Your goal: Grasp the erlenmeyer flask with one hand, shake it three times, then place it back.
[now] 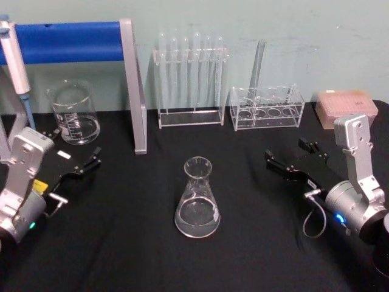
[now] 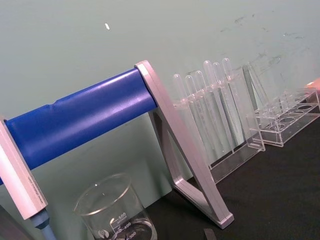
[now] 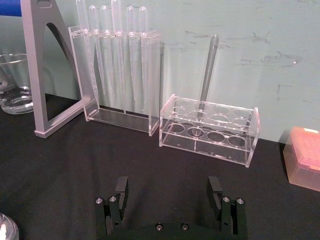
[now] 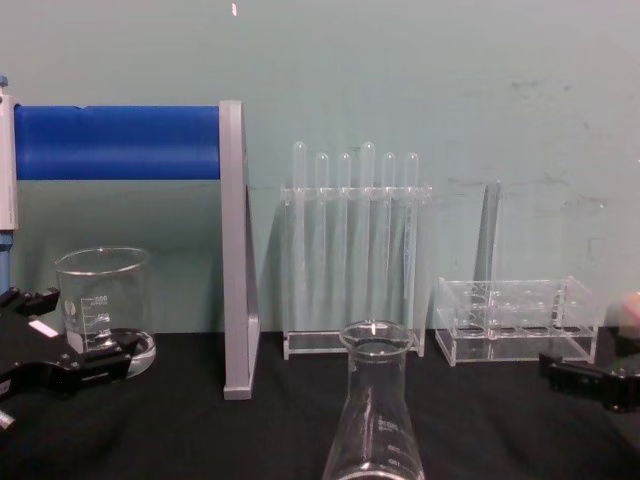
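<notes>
Black table (image 1: pixel 121 243) bears erlenmeyer flask (image 1: pixel 197 201) before pale-green wall (image 1: pixel 273 36).

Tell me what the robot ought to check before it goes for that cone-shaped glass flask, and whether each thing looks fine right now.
1. Erlenmeyer flask upright on the black table: ok.
2. Right gripper open, fingers apart: ok.
3. Path from right gripper to flask free of objects: ok.
4. Left gripper off to the side, apart from the flask: ok.
5. Beaker and test tube racks stand behind, away from the flask: ok.
6. Whether the flask holds liquid: cannot tell.
</notes>
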`<state>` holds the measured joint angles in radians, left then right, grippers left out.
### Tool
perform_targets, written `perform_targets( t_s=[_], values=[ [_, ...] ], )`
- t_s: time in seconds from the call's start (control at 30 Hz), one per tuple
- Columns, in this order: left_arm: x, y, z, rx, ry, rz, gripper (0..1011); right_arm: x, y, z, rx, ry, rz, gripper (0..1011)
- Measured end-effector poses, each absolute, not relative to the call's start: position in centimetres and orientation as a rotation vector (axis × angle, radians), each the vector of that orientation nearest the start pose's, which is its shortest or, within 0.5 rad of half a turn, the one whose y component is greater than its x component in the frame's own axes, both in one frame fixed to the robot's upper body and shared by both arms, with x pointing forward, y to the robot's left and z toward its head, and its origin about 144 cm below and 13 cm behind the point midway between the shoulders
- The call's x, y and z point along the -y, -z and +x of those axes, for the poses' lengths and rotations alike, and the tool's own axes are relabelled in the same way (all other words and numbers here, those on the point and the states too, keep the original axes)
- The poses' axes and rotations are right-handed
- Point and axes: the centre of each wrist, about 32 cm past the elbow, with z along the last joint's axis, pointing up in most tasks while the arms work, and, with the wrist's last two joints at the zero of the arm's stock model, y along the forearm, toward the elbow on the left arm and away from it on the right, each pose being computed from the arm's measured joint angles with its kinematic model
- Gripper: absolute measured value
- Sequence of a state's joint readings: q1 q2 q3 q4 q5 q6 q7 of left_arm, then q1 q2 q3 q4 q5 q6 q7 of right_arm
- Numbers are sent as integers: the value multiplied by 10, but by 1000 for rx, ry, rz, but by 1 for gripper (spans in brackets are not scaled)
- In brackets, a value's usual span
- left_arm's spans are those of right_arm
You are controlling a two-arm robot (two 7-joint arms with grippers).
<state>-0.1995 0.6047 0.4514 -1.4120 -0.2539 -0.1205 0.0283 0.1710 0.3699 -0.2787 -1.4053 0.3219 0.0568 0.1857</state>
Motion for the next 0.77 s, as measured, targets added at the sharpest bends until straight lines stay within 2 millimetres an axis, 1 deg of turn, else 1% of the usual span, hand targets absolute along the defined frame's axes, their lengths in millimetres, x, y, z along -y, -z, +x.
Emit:
perform_targets(
  t_s=[0.77],
  values=[
    [-310, -1140, 489, 285, -1248, 304, 1001, 272, -1139, 498, -47, 1186, -166, 1000]
  ],
)
